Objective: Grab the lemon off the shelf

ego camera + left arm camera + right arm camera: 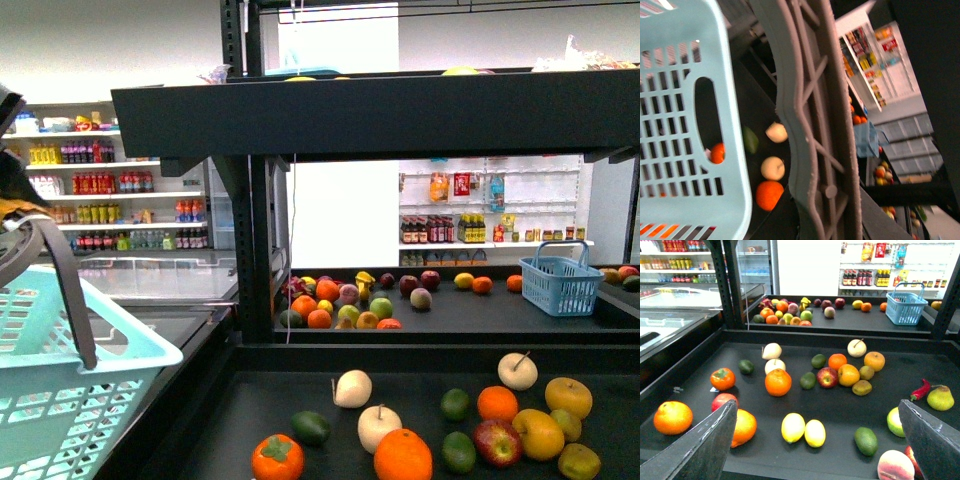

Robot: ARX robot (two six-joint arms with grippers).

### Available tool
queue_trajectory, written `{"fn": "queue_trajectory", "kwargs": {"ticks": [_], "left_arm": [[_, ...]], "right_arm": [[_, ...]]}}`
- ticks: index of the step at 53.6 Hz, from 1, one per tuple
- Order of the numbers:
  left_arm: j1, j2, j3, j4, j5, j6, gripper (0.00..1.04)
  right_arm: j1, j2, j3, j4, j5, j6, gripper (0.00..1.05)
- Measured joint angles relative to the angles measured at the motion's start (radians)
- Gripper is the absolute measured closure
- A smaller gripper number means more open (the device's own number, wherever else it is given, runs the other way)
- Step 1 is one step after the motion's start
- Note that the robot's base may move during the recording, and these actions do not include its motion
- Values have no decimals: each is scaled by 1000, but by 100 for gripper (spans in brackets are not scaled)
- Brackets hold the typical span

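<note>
Now we see the right pincer [817, 406] wide open. Its two grey fingers [705, 445] stand far apart in the right wrist view and hold nothing. Between them lies the lemon [815, 433], a smooth pure-yellow oval. It rests on the wide lower tray of the shelf [880, 407], close to the front edge of the tray and about midway along it. The fingers do not touch it.

The lemon touches a second yellow oval fruit [793, 427], which has a slightly greener tint. A dark green fruit [866, 440] lies near this pair, also by the front edge. A big orange [778, 382] sits farther in, toward the middle of the tray.

Beside the left edge of the shelf, the front view shows a light-blue basket [70, 390] with its grey handle [65, 290] raised. The handle goes up toward the left pincer [14, 200], of which only a small dark part shows. We cannot tell whether it is open or closed. The left wrist view shows the basket wall and the handle from very near.
</note>
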Motion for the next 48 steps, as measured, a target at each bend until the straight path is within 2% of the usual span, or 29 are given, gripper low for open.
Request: {"fn": "queue_trajectory", "kwargs": {"ticks": [19, 32, 48], "left_arm": [[-213, -45, -100, 46, 111, 125, 97], [-366, -23, -109, 111, 150, 130, 97], [-443, 97, -105, 175, 144, 141, 97]], "right_arm": [[0, 0, 0, 0, 0, 0, 8], [0, 0, 0, 0, 0, 0, 8], [0, 0, 0, 0, 0, 0, 8]]}}
